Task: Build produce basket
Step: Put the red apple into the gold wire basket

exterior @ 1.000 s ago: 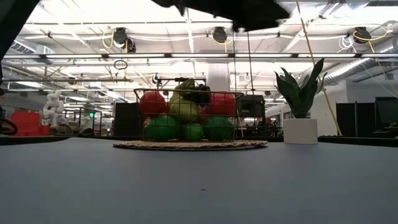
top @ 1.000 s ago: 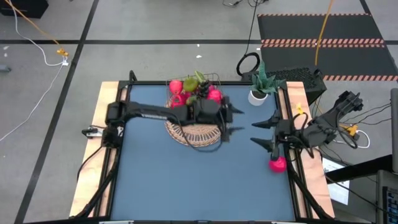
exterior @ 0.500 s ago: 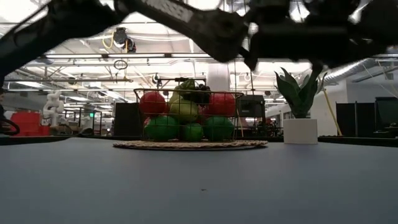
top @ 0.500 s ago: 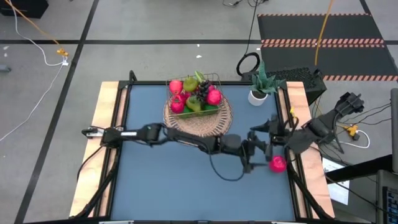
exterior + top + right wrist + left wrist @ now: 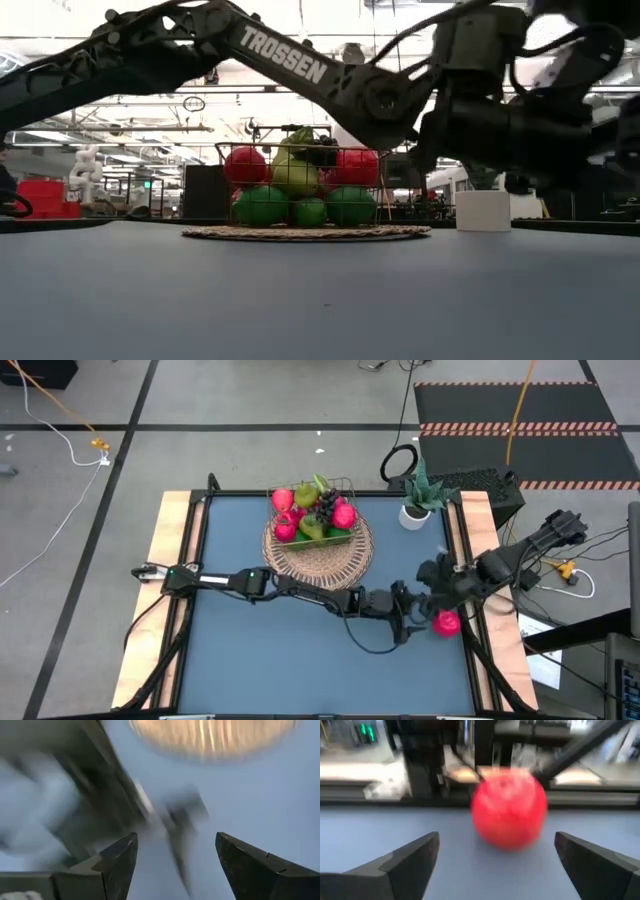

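Fruit is nearly all gathered. Nearest, at the right edge of the surface (image 5: 300,660), one red apple (image 5: 446,624) lies loose — the left claw (image 5: 408,616) reaches across to it, fingers spread wide on either side, not yet touching. The right claw (image 5: 432,572) hangs just beyond, also open. Farther back, the wire basket (image 5: 312,515) sits full on a wicker mat (image 5: 330,565). Judging by this, the pick is in hand — next comes closing on the apple and carrying it far-left to the basket.

Fruit-filled basket (image 5: 300,185) on wicker mat (image 5: 305,233)
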You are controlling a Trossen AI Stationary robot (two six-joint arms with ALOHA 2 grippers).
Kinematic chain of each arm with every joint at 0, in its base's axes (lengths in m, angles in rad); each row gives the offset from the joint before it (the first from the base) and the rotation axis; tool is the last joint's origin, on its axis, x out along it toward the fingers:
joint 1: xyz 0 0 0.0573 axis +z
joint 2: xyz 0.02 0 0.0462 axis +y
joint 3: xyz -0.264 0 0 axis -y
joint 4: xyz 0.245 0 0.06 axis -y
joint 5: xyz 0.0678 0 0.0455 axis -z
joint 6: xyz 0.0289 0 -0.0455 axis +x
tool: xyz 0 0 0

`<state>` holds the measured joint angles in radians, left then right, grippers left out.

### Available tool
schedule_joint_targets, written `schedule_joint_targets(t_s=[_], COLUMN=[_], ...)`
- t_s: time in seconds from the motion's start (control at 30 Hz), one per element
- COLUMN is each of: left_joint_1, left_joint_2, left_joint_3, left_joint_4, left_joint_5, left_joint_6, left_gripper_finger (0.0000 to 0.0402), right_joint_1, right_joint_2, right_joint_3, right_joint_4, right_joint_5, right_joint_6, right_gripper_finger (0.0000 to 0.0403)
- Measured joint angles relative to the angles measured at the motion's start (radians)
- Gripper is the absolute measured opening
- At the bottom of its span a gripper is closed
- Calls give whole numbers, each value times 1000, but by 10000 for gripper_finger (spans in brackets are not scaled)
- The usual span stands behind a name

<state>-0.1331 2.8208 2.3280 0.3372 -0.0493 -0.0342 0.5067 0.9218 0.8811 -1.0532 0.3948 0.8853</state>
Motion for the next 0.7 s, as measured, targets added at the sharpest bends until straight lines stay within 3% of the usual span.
schedule_joint_targets(t_s=[0.1,0.17,0.27,0.47,0.7], left_joint_1=[-12,-19,-27,-67,-87], left_joint_2=[-34,-72,-106,-137,-141], left_joint_3=[0,2,6,2,1], left_joint_4=[-137,-203,-238,-264,-278], left_joint_5=[-29,-70,-76,-75,-80], left_joint_6=[-102,-190,-194,-80,-27], left_gripper_finger=[393,392,392,392,392], right_joint_1=[-4,-1,14,19,19], right_joint_2=[55,90,122,104,96], right_joint_3=[-9,-10,-35,-64,-149], right_joint_4=[-195,-298,-452,-351,-183], right_joint_5=[-188,-278,-371,-429,-577], right_joint_6=[115,195,263,276,255], right_gripper_finger=[265,265,265,271,325])
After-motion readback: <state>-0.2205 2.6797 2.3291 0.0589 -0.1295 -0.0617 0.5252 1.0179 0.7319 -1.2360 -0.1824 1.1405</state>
